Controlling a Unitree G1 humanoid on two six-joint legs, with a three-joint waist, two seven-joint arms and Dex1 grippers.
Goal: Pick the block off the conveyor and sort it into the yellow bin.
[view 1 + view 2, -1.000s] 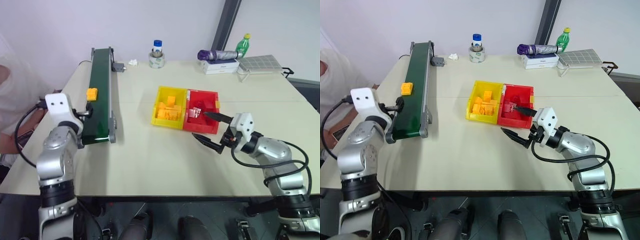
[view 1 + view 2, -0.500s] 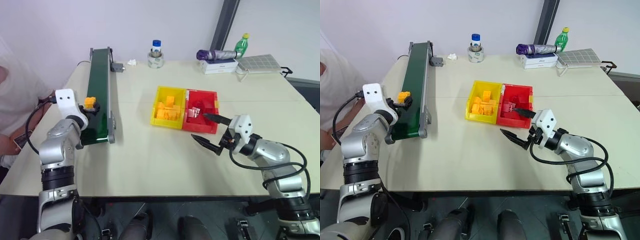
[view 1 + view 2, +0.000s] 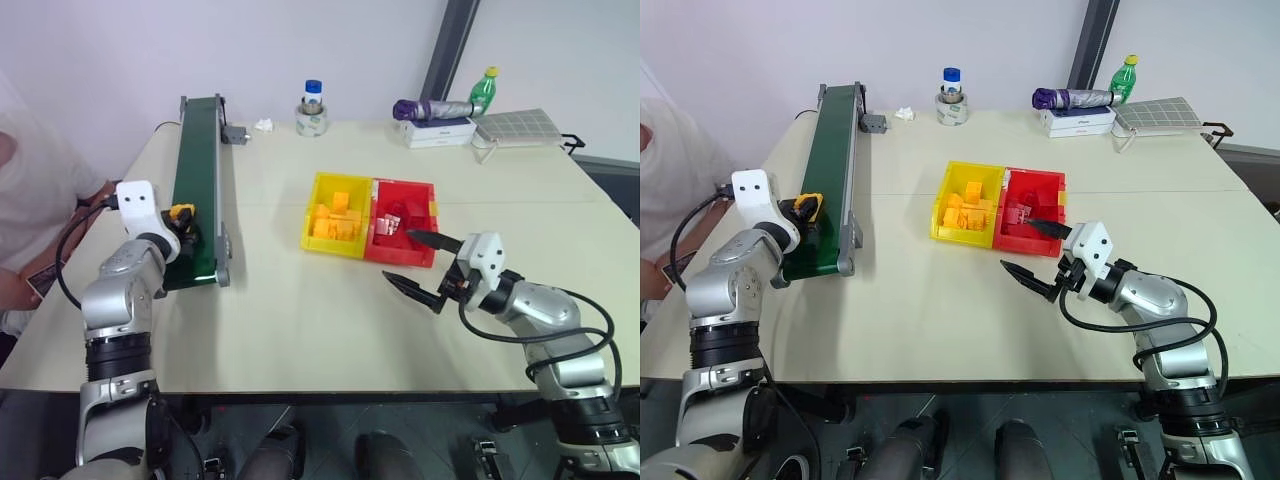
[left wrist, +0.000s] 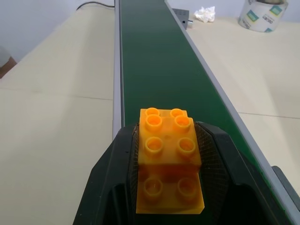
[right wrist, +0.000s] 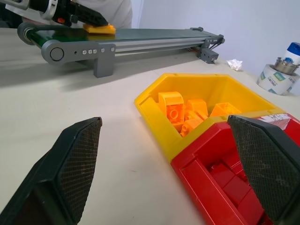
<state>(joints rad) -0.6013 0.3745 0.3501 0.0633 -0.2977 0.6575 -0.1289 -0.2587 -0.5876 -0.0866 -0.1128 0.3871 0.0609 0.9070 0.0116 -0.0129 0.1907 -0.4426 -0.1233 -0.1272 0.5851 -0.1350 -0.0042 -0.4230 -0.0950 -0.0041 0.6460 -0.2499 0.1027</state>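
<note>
Pale table against a white wall, conveyor [image 3: 200, 180] along its left side, bins mid-table.

Since a second ago the left gripper [image 3: 184, 217] has reached in over the belt's near end and clamped on the block [image 4: 168, 157], which sat loose farther up the belt. The right gripper [image 3: 420, 265], fingers spread wide, hovers near the red bin [image 3: 418, 198]; the yellow bin [image 3: 322, 190] adjoins it leftward. Bare tabletop [image 3: 300, 320] lies between belt and bins.

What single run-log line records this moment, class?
stage: grasp | left gripper: shut on block over conveyor | right gripper: open, beside red bin | yellow bin: holds orange blocks
</note>
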